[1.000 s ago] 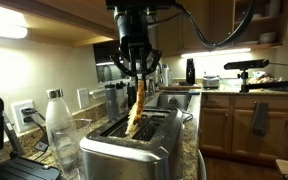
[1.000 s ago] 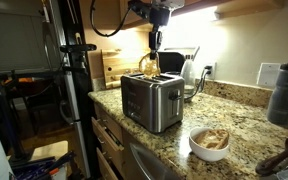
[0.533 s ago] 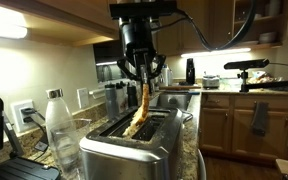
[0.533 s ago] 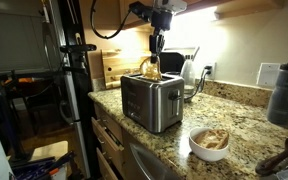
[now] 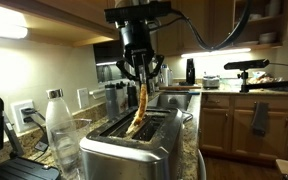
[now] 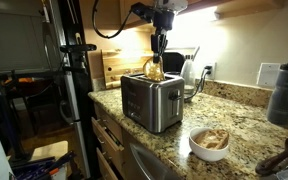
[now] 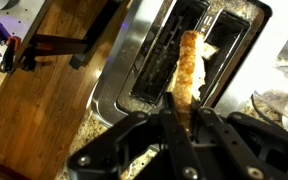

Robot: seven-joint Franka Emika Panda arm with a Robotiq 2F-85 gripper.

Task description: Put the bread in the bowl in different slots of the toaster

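Gripper (image 5: pixel 141 73) clenched on the bread slice (image 5: pixel 139 108). Both fingers pinch its upper end, flat faces between the pads.

Slice hangs straight below my fingertips, above the toaster (image 5: pixel 134 152). In both exterior views its lower end reaches the level of the toaster's top, at the slot openings. Whether it has entered a slot, I cannot tell.

Long axis: close to vertical, top end in my grip, bottom end pointing down at the toaster. Slight lean, the lower end drifting toward the left of the frame in an exterior view. That view shows the slice edge-on, so it reads as a thin tan strip.

Wrist view: gripper (image 7: pixel 176 105) comes in from the bottom of the frame. Bread slice (image 7: pixel 189 62) runs away from the fingers, narrow edge facing the camera. It sits at an angle to the toaster's (image 7: pixel 144 45) two dark slots. Which slot it sits over is unclear from here.

Opposite angle: gripper (image 6: pixel 157 50) over the toaster (image 6: pixel 151 102), bread slice (image 6: pixel 153 68) between them. White bowl (image 6: pixel 198 149) sits on the granite counter (image 6: pixel 239 118), well apart from the toaster, with more bread (image 6: pixel 214 138) inside.
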